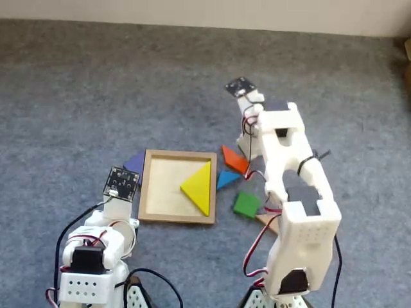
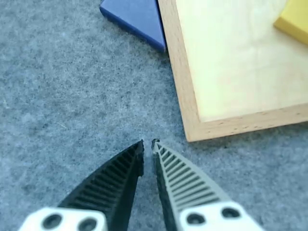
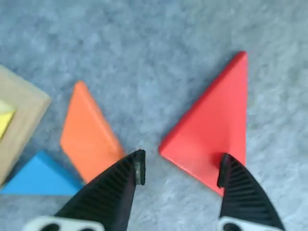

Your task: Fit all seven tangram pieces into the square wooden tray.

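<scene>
High view over the grey carpeted bench point(image 1: 83, 90): the square wooden tray point(image 1: 180, 154) holds one yellow triangle point(image 1: 200, 186), with a dark blue piece point(image 1: 133, 160) against its outer rim. An orange piece point(image 1: 234, 159), a light blue triangle point(image 1: 226, 178) and a green square point(image 1: 246, 204) lie off the tray's opposite side. The left gripper point(image 2: 148, 144), fingers together and empty, hovers just off a tray corner. The right gripper point(image 3: 180, 166), fingers apart, has one fingertip over the red triangle point(image 3: 211, 125).

White left arm point(image 1: 96, 247), white right arm point(image 1: 295, 186), black servos, red and black cables, ribbed left claw point(image 2: 148, 143)
</scene>
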### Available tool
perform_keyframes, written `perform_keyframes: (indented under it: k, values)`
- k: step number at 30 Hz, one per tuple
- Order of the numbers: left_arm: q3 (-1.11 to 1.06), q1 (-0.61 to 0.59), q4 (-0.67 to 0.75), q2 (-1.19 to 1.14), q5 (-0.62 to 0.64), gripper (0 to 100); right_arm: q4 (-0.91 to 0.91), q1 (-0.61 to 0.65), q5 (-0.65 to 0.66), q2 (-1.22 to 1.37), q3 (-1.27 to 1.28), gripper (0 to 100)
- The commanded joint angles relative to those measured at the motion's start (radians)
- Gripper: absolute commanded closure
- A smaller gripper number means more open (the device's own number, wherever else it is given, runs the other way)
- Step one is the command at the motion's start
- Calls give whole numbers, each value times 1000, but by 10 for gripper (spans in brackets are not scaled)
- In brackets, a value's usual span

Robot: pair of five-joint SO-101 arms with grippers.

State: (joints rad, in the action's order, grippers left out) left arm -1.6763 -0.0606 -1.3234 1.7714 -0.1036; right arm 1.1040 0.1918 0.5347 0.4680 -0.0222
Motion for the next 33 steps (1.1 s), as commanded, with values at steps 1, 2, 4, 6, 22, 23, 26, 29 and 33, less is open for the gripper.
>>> perform_keyframes:
  k: [1,2,4,6,22,23,26,29,33]
  values:
    - [-21,-10,0,41,0,949,30,-22,-8,77,-97,760]
    - [-21,-10,0,41,0,949,45,-22,-8,88,-119,759]
    - [-21,-10,0,41,0,949,84,-22,-9,96,-159,756]
    - [-21,-10,0,41,0,949,124,-21,-11,96,-193,752]
    - [-21,-10,0,41,0,949,99,-19,-12,96,-242,687]
    - [-21,-10,0,41,0,949,104,-19,-12,93,-243,687]
    - [-21,-10,0,41,0,949,140,-18,-14,91,-246,687]
    - [-21,-10,0,41,0,949,147,-15,-14,96,-289,687]
    - [-21,-10,0,41,0,949,147,-19,-14,94,-325,686]
